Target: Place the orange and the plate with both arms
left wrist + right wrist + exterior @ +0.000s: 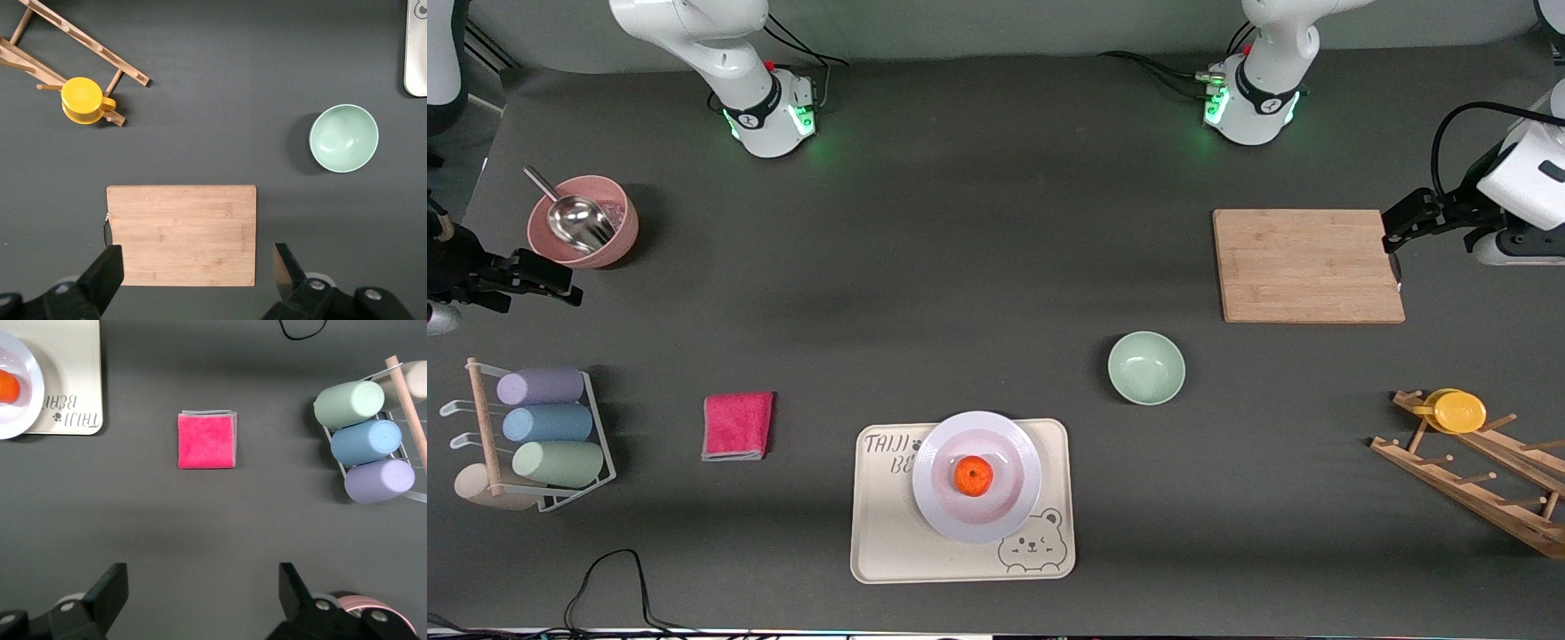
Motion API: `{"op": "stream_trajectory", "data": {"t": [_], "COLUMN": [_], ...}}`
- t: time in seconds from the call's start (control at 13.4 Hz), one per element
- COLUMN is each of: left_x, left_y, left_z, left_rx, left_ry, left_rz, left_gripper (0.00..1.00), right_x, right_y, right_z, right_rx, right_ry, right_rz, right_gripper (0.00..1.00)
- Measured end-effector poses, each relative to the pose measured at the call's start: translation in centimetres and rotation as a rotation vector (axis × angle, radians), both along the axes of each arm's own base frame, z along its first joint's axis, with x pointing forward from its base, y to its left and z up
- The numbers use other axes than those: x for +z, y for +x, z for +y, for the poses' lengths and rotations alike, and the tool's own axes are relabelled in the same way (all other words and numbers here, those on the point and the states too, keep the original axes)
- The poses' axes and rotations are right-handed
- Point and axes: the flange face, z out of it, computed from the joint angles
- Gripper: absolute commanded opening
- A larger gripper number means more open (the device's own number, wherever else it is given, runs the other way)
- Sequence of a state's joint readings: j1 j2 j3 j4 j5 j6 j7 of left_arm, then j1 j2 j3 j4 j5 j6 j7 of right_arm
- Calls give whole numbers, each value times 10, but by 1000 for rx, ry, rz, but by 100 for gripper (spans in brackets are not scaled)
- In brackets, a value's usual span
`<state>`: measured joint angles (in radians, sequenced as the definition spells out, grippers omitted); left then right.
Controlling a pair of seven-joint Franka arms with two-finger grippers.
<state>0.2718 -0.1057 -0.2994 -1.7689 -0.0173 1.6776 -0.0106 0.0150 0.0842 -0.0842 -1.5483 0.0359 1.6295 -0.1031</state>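
Orange [973,476] sitting in the middle of the plate [976,524], plate resting on the tray [889,533] near the front camera's edge of the bench [960,267]. Bear drawing showing on the tray just beside the plate's rim.

Left pincer [197,267] spread wide, empty, hanging over the cutting board [1307,265] at the left arm's end. Waiting there. Green bowl [1146,367] between board and tray, apart from both. Yellow cup [1456,411] hooked on the wooden rack [1476,480].

Right pincer [203,593] spread wide too, empty, up over bare bench beside the pink bowl [583,222] with its metal scoop [574,218]. Pink cloth [737,426] lying flat between tray and the wire rack [600,427] of four pastel cups.
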Motion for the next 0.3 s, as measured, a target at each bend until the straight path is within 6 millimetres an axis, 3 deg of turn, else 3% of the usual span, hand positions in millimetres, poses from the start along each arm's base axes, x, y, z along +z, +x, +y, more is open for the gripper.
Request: {"op": "stream_trajectory", "data": {"t": [0.3], "left_x": [-5], "left_y": [4], "left_z": [1], "left_rx": [1], "left_ry": [-4], "left_rz": [8], "left_gripper": [100], "right_x": [0], "right_y": [0], "right_z": [0], "right_rx": [0], "right_ry": [-3], "right_rz": [0], "right_gripper": [100]}}
